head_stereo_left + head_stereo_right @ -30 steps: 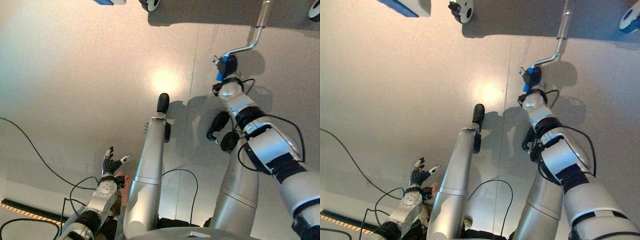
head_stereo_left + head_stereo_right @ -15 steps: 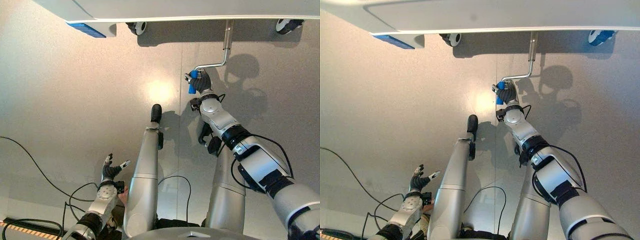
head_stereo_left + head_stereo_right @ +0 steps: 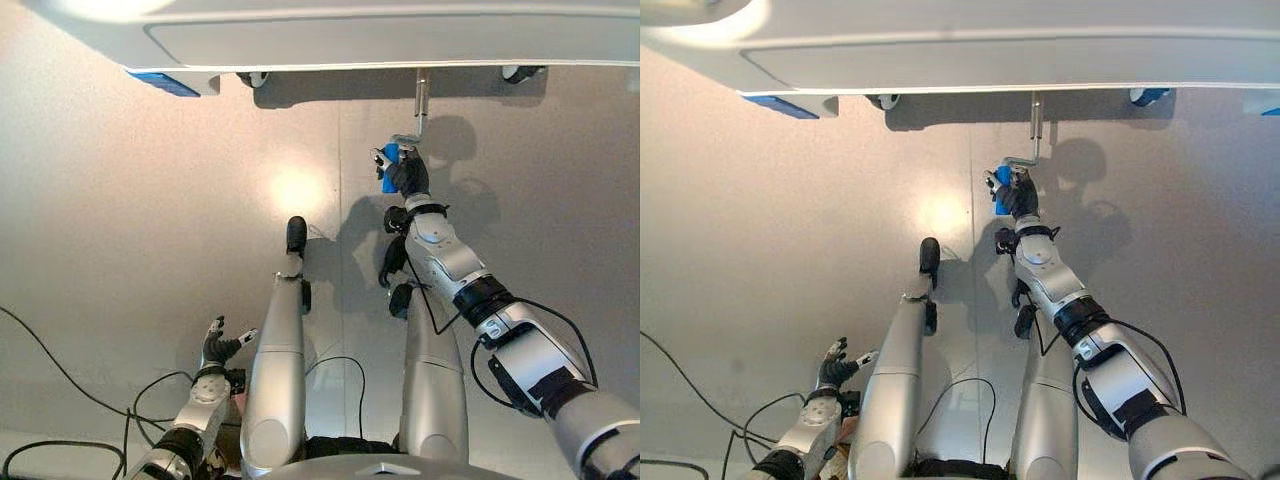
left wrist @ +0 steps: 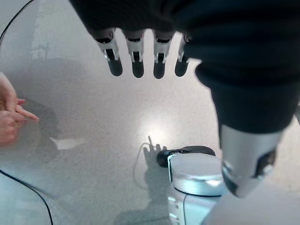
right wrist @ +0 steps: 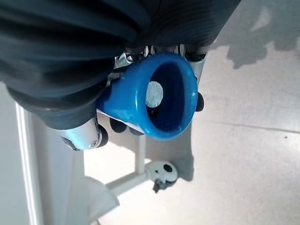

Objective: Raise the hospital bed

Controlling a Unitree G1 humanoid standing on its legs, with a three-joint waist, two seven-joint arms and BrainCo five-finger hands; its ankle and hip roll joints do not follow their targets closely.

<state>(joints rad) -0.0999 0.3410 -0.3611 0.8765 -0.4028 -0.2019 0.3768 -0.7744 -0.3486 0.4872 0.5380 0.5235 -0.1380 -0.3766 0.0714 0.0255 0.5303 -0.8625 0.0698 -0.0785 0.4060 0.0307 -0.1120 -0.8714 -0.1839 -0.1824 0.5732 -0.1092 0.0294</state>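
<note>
The blue cup-shaped plastic crank grip (image 5: 157, 96) is clasped by the right hand (image 3: 408, 177); the left hand (image 4: 140, 51) is held with fingers straight.

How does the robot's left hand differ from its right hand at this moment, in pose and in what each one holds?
The right hand is raised to the bed's end and its fingers are curled round the blue crank handle; the left hand hangs beside the left leg and holds nothing. The right hand's fingers are closed; the left hand's fingers are straight and spread. Both have the same dark ribbed cover and dark-tipped silver fingers.
</note>
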